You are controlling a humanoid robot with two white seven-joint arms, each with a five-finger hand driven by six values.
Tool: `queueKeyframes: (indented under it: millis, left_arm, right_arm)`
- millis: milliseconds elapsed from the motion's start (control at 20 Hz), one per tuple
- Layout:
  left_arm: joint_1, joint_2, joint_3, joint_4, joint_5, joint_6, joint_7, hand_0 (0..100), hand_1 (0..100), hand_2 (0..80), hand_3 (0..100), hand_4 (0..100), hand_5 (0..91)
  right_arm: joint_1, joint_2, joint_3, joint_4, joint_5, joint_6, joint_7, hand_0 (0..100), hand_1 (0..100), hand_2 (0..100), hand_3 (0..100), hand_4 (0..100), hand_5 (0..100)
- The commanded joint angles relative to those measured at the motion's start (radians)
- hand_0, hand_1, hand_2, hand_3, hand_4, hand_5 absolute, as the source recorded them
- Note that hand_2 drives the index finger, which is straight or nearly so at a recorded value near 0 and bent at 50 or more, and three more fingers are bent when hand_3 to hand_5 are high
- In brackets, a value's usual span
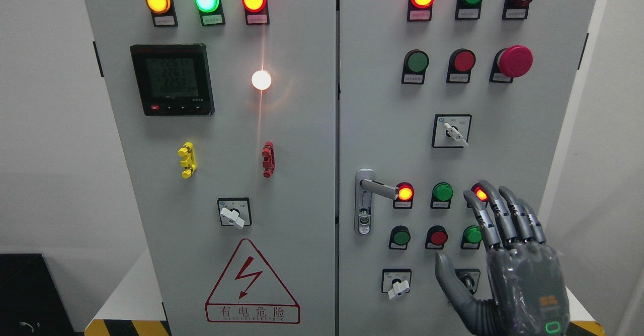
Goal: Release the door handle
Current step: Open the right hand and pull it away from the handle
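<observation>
Head view, nearest first: the right hand (508,260), dark grey and jointed with a green light at the wrist, rises from below and to the right of the silver lever door handle (375,187). Its fingers (503,213) are straight and spread, the thumb out to the side, clasping nothing. It stands well apart from the handle, so I judge the release done or nearly so. The left hand does not show.

Behind the fingertips lies a lit red round push button (479,193), partly covered by them, to the right of the handle on the same row. A green round button (472,235) sits just beside the index finger, lower and to the right of the handle. A black rotary selector switch (467,279) is half hidden behind the thumb and palm.

The handle itself points right from its silver lock plate (364,202) on the grey metal cabinet door (382,99), near that door's left edge.

The risk, as I judge it, is the hand drifting forward as it withdraws: the fingers could press a button or the palm nudge the selector, since all three lie right behind it.
</observation>
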Motion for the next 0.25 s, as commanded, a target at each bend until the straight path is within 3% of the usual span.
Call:
queueKeyframes:
  millis: [0, 200]
  left_arm:
    - [0.020, 0.000, 0.000, 0.000, 0.000, 0.000, 0.000, 12, 56, 0.0, 0, 0, 0.0]
    - [0.020, 0.000, 0.000, 0.000, 0.000, 0.000, 0.000, 12, 56, 0.0, 0, 0, 0.0]
  right_arm:
    - [0.010, 0.002, -0.047, -0.003, -0.026, -0.007, -0.001, 53, 17, 1, 5, 7, 3]
    - [0.008, 0.003, -0.045, -0.003, -0.026, -0.007, -0.001, 52, 17, 2, 6, 8, 3]
